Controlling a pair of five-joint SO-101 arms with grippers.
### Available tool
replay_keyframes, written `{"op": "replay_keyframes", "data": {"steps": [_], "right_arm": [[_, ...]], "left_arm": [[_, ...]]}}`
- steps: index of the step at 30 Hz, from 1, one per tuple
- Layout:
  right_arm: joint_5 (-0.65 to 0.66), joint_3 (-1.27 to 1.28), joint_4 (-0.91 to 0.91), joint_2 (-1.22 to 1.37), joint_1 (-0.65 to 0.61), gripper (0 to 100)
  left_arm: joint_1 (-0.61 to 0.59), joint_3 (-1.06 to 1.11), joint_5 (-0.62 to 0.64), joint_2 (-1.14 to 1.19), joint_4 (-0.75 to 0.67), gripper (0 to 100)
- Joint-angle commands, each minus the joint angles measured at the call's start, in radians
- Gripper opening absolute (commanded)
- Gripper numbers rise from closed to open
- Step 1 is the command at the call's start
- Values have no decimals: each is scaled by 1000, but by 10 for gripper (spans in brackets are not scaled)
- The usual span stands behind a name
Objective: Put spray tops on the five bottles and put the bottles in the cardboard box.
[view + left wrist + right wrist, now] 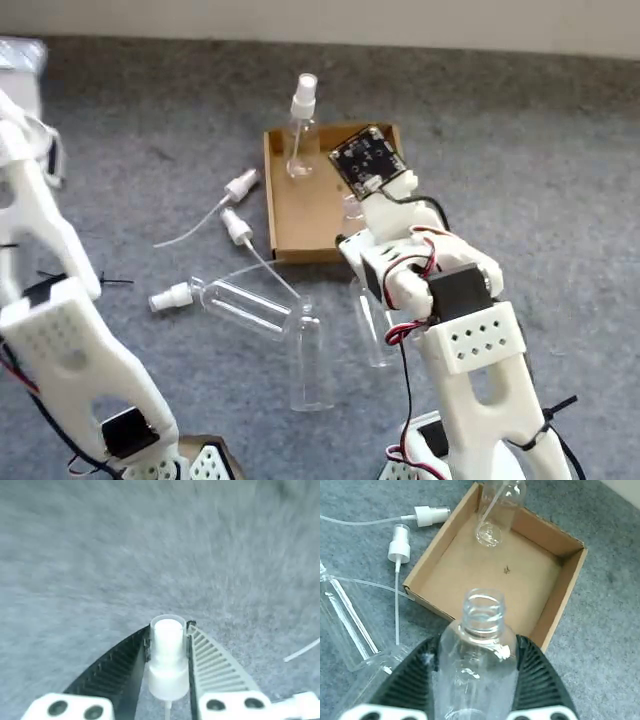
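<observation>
the grey bench [560, 150] holds everything, and the cardboard box [300, 225] sits near its middle. the right arm [470, 340] reaches toward the near side of the box. the right jaws are closed snug on an open bottle [477, 665], mouth up, just in front of the box wall. one done bottle [298, 140] stands in the far corner of the box with its top on. bare bottles [310, 365] lie on the bench close by, one with a loose top at its neck. the left jaws are closed on a spray top [167, 660], pinching its white neck from both sides, over bare bench. a loose top [240, 185] and a second loose top [237, 225] lie beside the box. i think the step now is to join the held top and the open bottle. to do it well, the right arm should keep the bottle steady and straight. the left arm should bring the top right above the mouth, slip the thin tube [166, 707] in first, then go down slowly and straight. the tube looks bendy, so it could miss the mouth or catch on the rim.
</observation>
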Motion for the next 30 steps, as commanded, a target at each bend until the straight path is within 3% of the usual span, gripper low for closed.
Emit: {"op": "replay_keyframes", "data": {"steps": [1,5,11,17,25,30], "right_arm": [[-8,-5,-27,-25,-81,5],[-100,54,-188,-30,-185,5],[-189,323,-521,-173,-274,5],[-189,619,-707,-389,-297,5],[-190,739,-711,-535,-348,5],[-190,739,-711,-568,-344,5]], "left_arm": [[38,-48,97,-409,23,66],[124,30,181,-728,23,66],[354,335,279,-1188,-9,66],[578,676,436,-1478,-388,66],[892,1075,486,-1488,-930,66],[969,1207,482,-1429,-1073,66]]}}
